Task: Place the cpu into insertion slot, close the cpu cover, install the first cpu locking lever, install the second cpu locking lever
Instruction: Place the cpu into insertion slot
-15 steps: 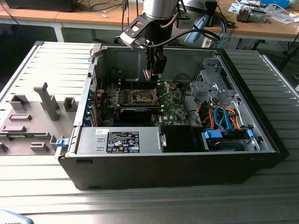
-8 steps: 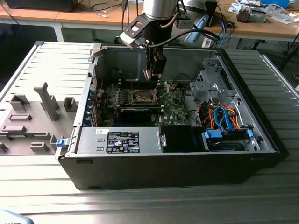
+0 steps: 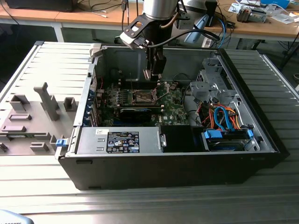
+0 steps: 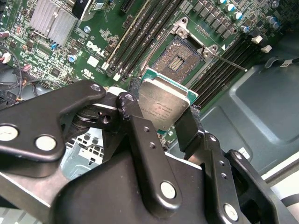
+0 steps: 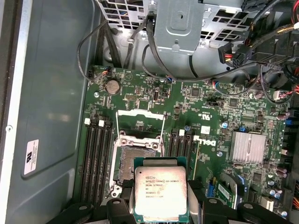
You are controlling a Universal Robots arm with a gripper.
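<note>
Between the two black fingers (image 4: 184,126) of your hand (image 5: 161,207) sits the cpu (image 5: 160,193). The hand is closed on two opposite edges of the chip, with its silvery face toward the first wrist view. In the second wrist view the cpu (image 4: 163,105) hangs clear of the board, not yet seated, and the hand (image 4: 161,114) carries it just short of the insertion slot (image 4: 180,58).

You can see the insertion slot (image 5: 127,161) lying bare, its dark centre uncovered. The cpu cover (image 5: 140,112) is swung open just beside it. A thin locking lever (image 4: 229,61) juts out free from one corner of the socket.

Rows of memory slots (image 5: 96,158) flank the socket on the green circuit board (image 5: 210,112), and a finned heat sink (image 5: 247,147) stands further off.

From the exterior view, your hand (image 3: 154,70) hovers at 12 o'clock of the insertion slot (image 3: 144,97), inside the open computer case (image 3: 88,93). A long black card (image 3: 135,112) lies at 6 o'clock of the socket, with the power supply (image 3: 121,140) beyond it. Orange and blue cables (image 3: 224,116) bunch at about 4 o'clock. At 9 o'clock, outside the case, a grey fixture tray (image 3: 28,116) rests on the ribbed counter (image 3: 140,205).
</note>
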